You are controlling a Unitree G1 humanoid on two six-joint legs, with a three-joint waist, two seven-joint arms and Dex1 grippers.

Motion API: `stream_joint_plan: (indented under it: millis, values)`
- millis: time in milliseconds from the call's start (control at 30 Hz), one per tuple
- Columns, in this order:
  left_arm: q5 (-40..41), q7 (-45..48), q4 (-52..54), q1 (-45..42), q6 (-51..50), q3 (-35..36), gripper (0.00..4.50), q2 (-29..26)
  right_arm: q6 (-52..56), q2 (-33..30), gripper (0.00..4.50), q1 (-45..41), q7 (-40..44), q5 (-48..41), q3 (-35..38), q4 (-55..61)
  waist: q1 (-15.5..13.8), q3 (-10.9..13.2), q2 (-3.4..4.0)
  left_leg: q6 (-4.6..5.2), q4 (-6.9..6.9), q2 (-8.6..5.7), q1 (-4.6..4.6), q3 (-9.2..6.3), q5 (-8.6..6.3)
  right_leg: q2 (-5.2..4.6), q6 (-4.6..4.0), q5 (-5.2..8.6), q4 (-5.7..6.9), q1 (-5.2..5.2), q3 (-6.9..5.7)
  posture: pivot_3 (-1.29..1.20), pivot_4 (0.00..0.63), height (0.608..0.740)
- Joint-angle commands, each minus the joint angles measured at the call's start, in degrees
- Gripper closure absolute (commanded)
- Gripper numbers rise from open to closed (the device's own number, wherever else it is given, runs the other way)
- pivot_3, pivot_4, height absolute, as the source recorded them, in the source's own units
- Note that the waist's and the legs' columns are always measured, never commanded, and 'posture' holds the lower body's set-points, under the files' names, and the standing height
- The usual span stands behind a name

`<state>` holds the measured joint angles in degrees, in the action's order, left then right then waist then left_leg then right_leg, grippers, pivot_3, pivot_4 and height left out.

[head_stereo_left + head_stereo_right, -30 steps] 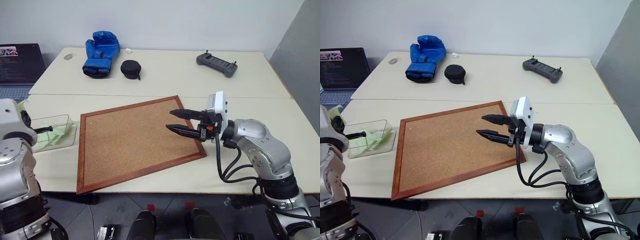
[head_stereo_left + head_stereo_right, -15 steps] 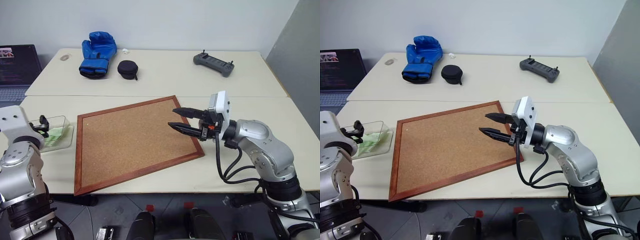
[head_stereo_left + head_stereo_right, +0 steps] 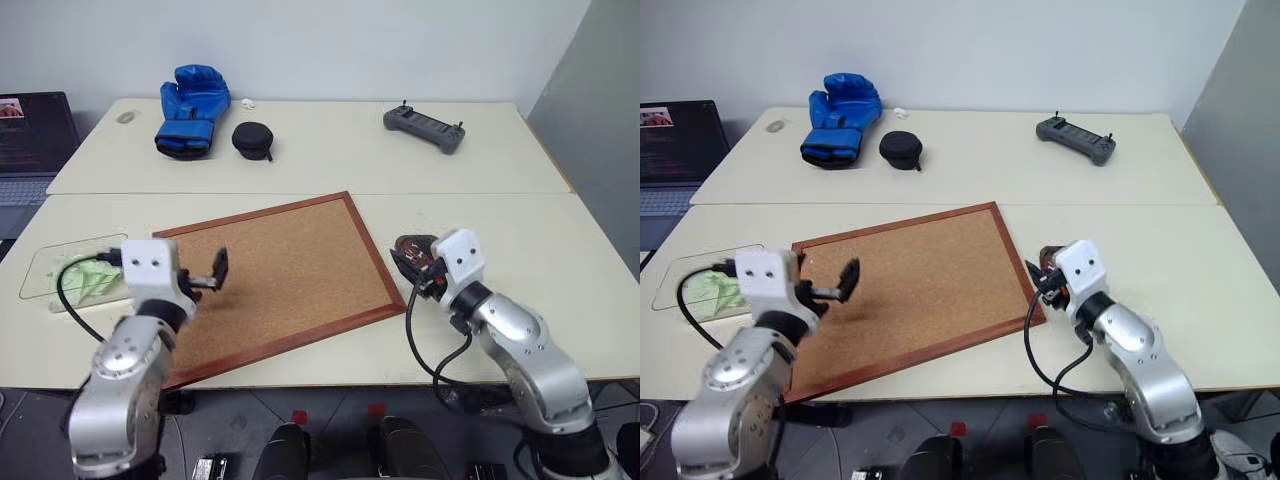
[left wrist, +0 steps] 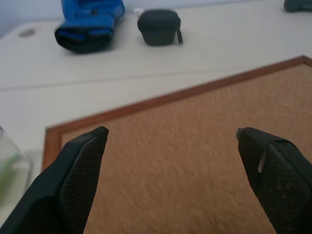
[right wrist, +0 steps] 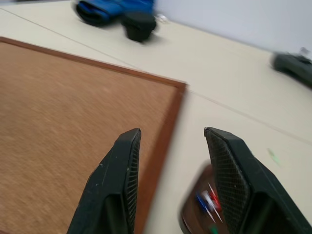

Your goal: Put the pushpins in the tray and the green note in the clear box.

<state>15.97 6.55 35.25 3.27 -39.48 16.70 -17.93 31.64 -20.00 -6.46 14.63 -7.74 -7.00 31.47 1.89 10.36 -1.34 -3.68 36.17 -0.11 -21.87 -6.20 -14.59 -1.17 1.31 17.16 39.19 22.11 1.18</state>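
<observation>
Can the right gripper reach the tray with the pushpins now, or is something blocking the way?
Probably yes. The right gripper hangs open beside the tray, which lies off the cork board edge; nothing stands between them.

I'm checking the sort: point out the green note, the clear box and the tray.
green note point(image 3: 88, 282), left eye view, paper's middle.
clear box point(image 3: 50, 258), left eye view, far rim.
tray point(image 5: 192, 214), right wrist view, dark rim.
</observation>
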Motion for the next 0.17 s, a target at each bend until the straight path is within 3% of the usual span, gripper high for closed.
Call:
stream_joint_plan:
  millis: [33, 167]
  values:
    - [-2.60, -2.57, 3.24, 4.10, 3.06, -2.82, 0.02, 3.10, -0.86, 2.76, 2.30, 3.81, -5.38, 3.10, 1.37, 4.15, -0.09, -0.02, 0.03, 0.00, 0.00, 0.01, 0.00, -0.03, 0.00, 0.01, -0.01, 0.00, 0.01, -0.01, 0.00, 0.00, 0.150, 0.740]
    - [-4.90, -4.51, 3.87, 6.82, 4.65, -6.02, 0.02, 5.99, -0.78, 5.44, 2.30, 8.48, -9.01, 4.83, 3.04, 5.69, -0.22, -0.03, 0.03, 0.00, 0.02, -0.07, 0.01, -0.04, 0.00, 0.01, 0.00, 0.00, -0.02, -0.07, -0.01, 0.00, 0.150, 0.740]
